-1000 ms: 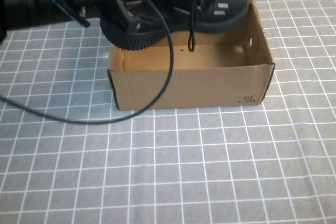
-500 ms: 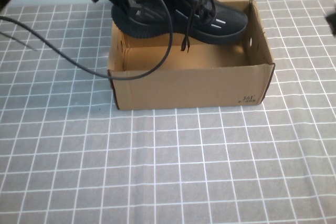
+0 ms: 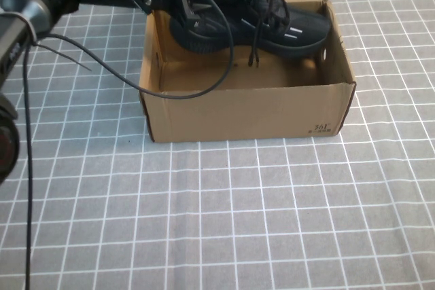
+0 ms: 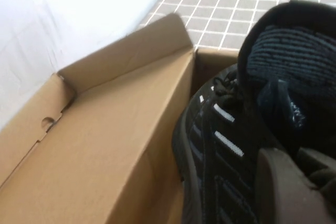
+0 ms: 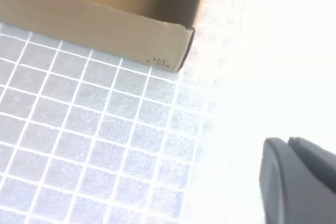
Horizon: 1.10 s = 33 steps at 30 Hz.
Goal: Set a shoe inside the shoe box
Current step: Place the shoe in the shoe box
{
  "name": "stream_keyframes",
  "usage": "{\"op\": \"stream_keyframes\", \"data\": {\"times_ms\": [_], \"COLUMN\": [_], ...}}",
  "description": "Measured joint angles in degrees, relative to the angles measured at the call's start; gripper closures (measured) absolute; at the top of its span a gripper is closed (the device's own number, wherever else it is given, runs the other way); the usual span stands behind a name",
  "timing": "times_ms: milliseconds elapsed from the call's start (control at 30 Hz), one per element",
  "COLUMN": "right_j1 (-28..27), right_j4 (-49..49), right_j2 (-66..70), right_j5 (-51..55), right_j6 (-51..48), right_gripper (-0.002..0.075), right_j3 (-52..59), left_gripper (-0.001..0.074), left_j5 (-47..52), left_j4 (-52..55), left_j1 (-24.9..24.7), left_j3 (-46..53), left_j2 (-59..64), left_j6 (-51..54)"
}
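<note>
Here, in the high view, the left pincer (image 3: pixel 185 6) is clamped on the heel end of the black sneaker (image 3: pixel 262 24), which hangs over the far half of the cardboard shoe box (image 3: pixel 248 110), toe toward the box's right wall and seemingly still clear of the floor. A loose lace (image 3: pixel 252 49) dangles into the box, and the arm's black cable (image 3: pixel 183 93) loops across the box's near-left rim. If released from here, the toe might catch on the right wall, or the cable might snag and drag the box across the checked tabletop (image 3: pixel 224 222). A small "361" print sits on the box's front, by its right corner.

From the left wrist, the sneaker (image 4: pixel 226 145) sits just beside the box's inner wall (image 4: pixel 121 145), white dashes along its side.

From the right wrist, the right pincer (image 5: pixel 299 182) hovers well apart from the box (image 5: pixel 105 22); its fingers are shut on nothing. The "361" mark reads again there.
</note>
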Motion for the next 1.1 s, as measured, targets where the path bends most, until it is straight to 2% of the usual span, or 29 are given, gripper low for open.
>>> {"op": "stream_keyframes", "data": {"times_ms": [233,700,1000,1100], "right_j1": [0.0,0.0,0.0,0.0], "right_j4": [1.0,3.95,8.02,8.44], "right_j2": [-1.26,-1.26,-1.26,-1.26], "right_j5": [0.0,0.0,0.0,0.0], "right_j6": [0.44,0.52,0.52,0.52], "right_gripper": [0.0742,0.0742,0.0742,0.0742], "right_j3": [0.14,0.14,0.14,0.14], "left_gripper": [0.0713,0.0714,0.0714,0.0694], "left_j5": [0.08,0.7,-3.49,-3.75], "left_j4": [-0.23,-0.97,-0.95,-0.95], "left_j1": [0.87,1.55,1.55,1.55], "left_j3": [-3.19,-3.5,-3.5,-3.5], "left_j2": [5.07,9.33,10.5,10.5], "left_j6": [0.8,5.99,7.62,7.62]}}
